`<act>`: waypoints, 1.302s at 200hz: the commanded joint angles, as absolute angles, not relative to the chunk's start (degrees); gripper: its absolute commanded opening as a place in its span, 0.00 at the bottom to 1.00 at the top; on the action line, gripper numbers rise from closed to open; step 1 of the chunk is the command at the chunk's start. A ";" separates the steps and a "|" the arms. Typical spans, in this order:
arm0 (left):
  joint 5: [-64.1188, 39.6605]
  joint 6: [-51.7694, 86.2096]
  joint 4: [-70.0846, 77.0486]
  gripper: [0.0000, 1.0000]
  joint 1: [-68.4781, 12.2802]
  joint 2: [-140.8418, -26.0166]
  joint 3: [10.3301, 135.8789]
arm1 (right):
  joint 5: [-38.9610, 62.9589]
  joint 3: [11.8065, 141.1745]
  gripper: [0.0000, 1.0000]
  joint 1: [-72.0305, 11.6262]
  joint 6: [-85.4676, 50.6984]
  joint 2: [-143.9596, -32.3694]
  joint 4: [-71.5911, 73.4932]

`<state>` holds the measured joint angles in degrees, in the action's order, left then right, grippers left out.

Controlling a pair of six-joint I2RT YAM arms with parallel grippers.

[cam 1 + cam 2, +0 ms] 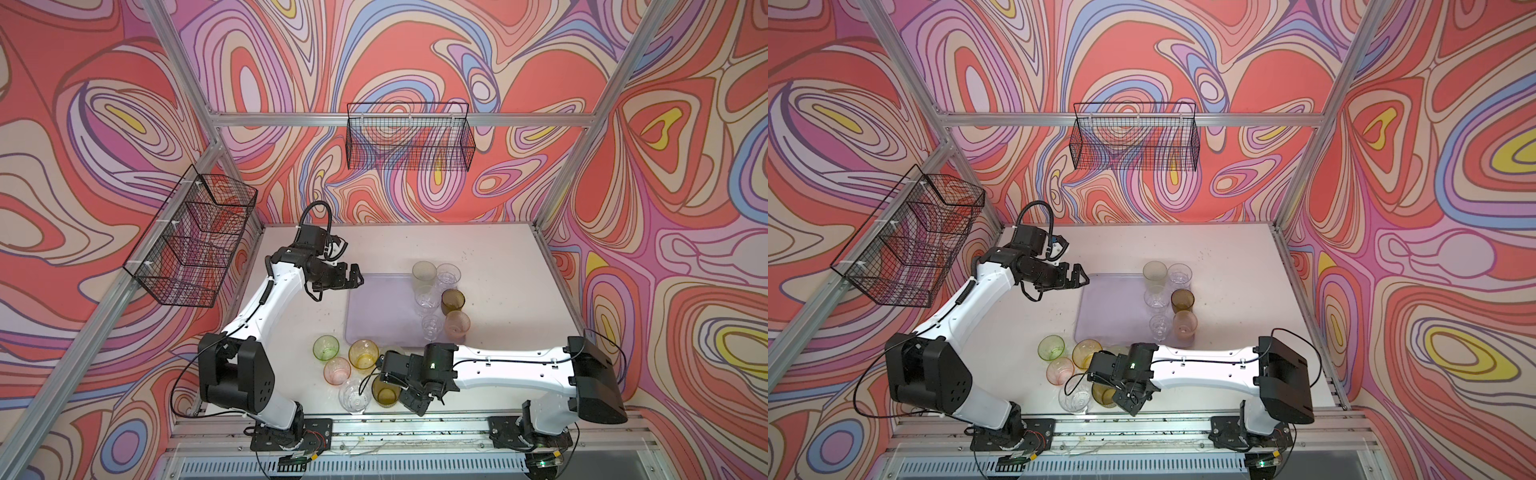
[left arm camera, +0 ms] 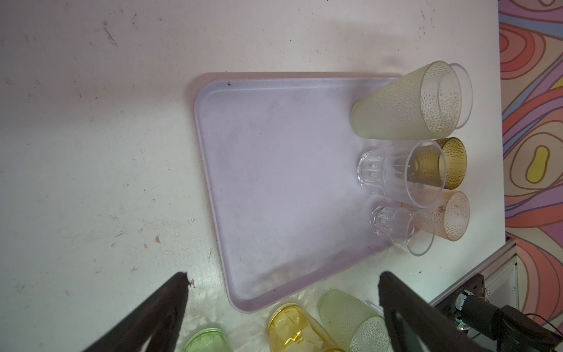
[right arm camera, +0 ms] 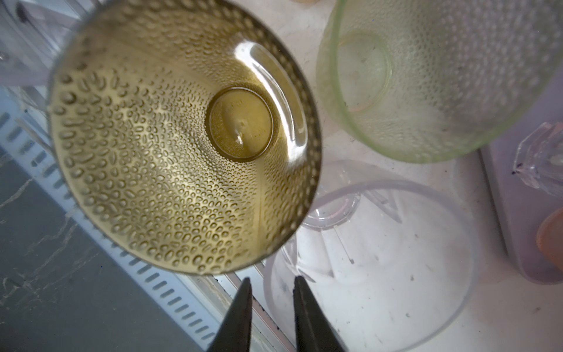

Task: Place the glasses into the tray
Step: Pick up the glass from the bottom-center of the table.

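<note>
Right pincer (image 3: pixel 272 279), jaws narrowly apart (rim contact unclear), by clear glass (image 3: pixel 182 137).

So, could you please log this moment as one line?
left end effector: open, empty | right end effector: narrow gap at clear glass rim | tray: six glasses

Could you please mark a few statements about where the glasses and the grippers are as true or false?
1. The left gripper is open and holds nothing. True.
2. Six glasses stand on the lavender tray. True.
3. The yellow tumbler is on the tray. False: the amber-yellow glass stands on the table, off the tray's near edge.
4. The robot's right arm reaches over the tray's far side. False: the right gripper is at the clear glass near the table's front edge.
</note>
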<state>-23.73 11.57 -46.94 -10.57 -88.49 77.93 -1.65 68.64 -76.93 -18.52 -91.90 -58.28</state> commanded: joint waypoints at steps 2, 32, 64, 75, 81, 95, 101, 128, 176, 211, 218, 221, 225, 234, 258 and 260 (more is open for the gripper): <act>-23.37 10.58 -48.35 1.00 -10.98 -88.00 79.10 | -1.98 67.98 0.24 -77.26 -18.37 -92.64 -57.66; -23.38 10.48 -48.40 1.00 -10.99 -87.91 79.10 | -1.95 67.88 0.20 -77.23 -18.45 -92.94 -57.64; -23.35 10.46 -48.43 1.00 -11.04 -87.93 79.10 | -1.93 67.76 0.18 -77.27 -18.54 -93.20 -57.67; -23.35 10.46 -48.37 1.00 -10.94 -87.90 79.10 | -1.87 67.76 0.16 -77.26 -18.54 -93.19 -57.68; -23.37 10.46 -48.42 1.00 -10.98 -87.91 79.10 | -1.93 67.76 0.16 -77.26 -18.54 -93.20 -57.74; -23.38 10.46 -48.38 1.00 -10.99 -87.97 79.10 | -1.93 67.71 0.15 -77.26 -18.56 -93.18 -57.84; -23.29 10.46 -48.28 1.00 -10.99 -87.89 79.10 | -1.90 67.76 0.15 -77.26 -18.60 -93.09 -57.94; -23.29 10.46 -48.48 1.00 -10.98 -87.91 79.10 | -2.02 67.70 0.11 -77.26 -18.90 -93.01 -58.21; -23.38 10.57 -48.48 1.00 -10.99 -87.92 79.19 | -2.85 68.33 0.04 -77.26 -19.37 -92.91 -59.27; -23.46 10.55 -48.38 1.00 -10.99 -87.89 79.11 | -4.71 69.90 0.00 -77.21 -19.92 -92.68 -61.63; -23.47 10.55 -48.37 1.00 -10.95 -87.88 79.10 | -5.00 70.17 0.00 -77.26 -20.19 -92.51 -62.13; -23.40 10.56 -48.43 1.00 -10.98 -87.87 79.10 | -5.09 70.22 0.00 -77.26 -20.21 -92.40 -62.28; -23.38 10.56 -48.41 1.00 -10.99 -87.83 79.10 | -5.10 70.43 0.00 -77.26 -20.34 -92.31 -62.53; -23.37 10.61 -48.38 1.00 -10.98 -87.83 79.10 | -5.17 70.78 0.00 -77.26 -20.56 -91.93 -62.89; -23.36 10.57 -48.41 1.00 -10.99 -87.88 79.17 | -6.50 72.30 0.00 -77.26 -21.24 -91.66 -64.90; -23.37 10.60 -48.42 1.00 -10.99 -87.82 79.18 | -6.63 72.50 0.00 -77.26 -21.26 -91.67 -65.12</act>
